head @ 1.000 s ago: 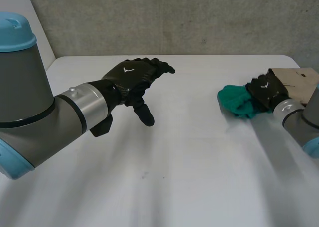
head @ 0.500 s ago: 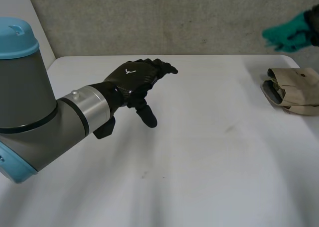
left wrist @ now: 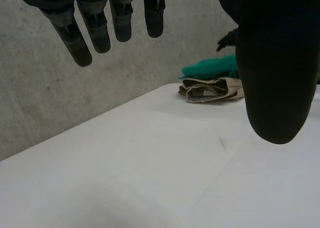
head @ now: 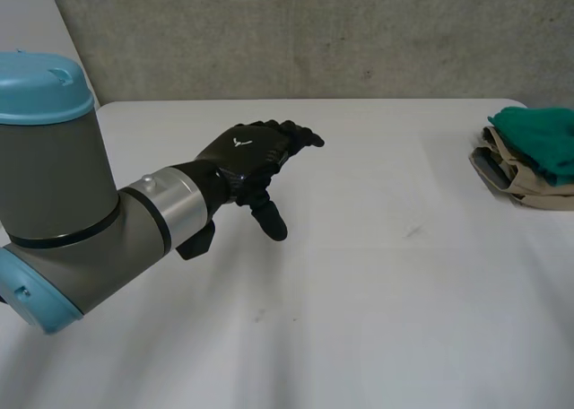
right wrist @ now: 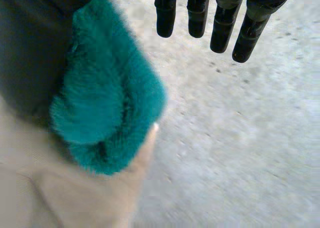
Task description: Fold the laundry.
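green cloth tops beige garment far right, cut off at the edge; left hand, right hand splayed, empty.

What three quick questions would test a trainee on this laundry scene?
1. True or false: the green cloth lies on top of the tan cloth.
2. The left hand is: A) pinching the green cloth; B) open above the table, holding nothing; C) pressed flat on the tan cloth.
3. Fill in: in the right wrist view, the right hand has its fingers ____ (straight or curled).
Key: 1 true; 2 B; 3 straight.
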`<action>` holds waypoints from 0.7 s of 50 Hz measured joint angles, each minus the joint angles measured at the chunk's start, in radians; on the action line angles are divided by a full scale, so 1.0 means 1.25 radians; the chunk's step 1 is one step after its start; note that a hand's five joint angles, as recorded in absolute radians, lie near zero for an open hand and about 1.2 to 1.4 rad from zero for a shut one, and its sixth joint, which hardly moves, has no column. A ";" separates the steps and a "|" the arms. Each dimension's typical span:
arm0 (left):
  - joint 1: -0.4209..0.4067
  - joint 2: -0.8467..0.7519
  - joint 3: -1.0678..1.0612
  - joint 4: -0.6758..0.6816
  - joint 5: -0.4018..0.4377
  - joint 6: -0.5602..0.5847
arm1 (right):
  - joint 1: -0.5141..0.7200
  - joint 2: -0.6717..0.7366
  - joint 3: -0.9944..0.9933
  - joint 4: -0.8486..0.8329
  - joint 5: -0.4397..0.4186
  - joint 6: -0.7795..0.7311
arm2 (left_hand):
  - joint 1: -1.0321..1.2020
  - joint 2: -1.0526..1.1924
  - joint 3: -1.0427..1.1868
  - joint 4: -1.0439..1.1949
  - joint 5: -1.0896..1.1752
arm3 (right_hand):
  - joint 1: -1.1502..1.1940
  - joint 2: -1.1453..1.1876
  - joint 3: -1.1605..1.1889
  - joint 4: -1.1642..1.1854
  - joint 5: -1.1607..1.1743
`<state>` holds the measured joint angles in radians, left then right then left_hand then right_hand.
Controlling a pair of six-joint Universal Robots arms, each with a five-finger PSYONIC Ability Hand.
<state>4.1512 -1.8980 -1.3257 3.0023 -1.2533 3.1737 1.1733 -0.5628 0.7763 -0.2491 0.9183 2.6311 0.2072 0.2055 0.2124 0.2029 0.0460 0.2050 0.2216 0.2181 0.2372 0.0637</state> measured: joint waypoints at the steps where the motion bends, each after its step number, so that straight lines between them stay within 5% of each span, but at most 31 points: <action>1: 0.000 0.001 0.000 0.000 0.000 0.000 | -0.001 -0.024 0.000 0.023 0.015 -0.012 | 0.000 0.000 0.000 0.000 0.000 | 0.000 0.000 0.000 0.000 -0.002; 9: -0.001 0.011 0.000 -0.001 -0.001 -0.001 | 0.021 -0.234 -0.004 0.176 0.118 -0.025 | 0.000 0.000 0.000 0.000 0.000 | 0.000 0.000 0.000 0.000 -0.005; 16: 0.005 0.055 0.003 0.002 -0.012 -0.021 | 0.165 -0.405 0.017 0.257 0.226 0.085 | 0.000 0.000 0.000 0.000 0.000 | 0.000 0.000 0.000 0.000 -0.005; 28: 0.064 0.157 -0.026 0.037 -0.215 -0.047 | 0.511 -0.589 0.305 0.225 0.446 0.251 | 0.000 0.000 0.000 0.000 0.000 | 0.000 0.000 -0.002 0.000 -0.005; 35: 0.120 0.168 -0.064 0.040 -0.243 -0.008 | 0.600 -0.624 0.458 0.140 0.529 0.259 | 0.000 0.000 0.000 0.000 0.000 | 0.000 0.000 -0.002 0.000 -0.005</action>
<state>4.3016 -1.6886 -1.4062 3.0522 -1.5566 3.1631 1.9227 -1.3432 1.3495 -0.0743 1.5791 2.9553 0.2072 0.2055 0.2124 0.2029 0.0460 0.2050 0.2216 0.2154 0.2372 0.0577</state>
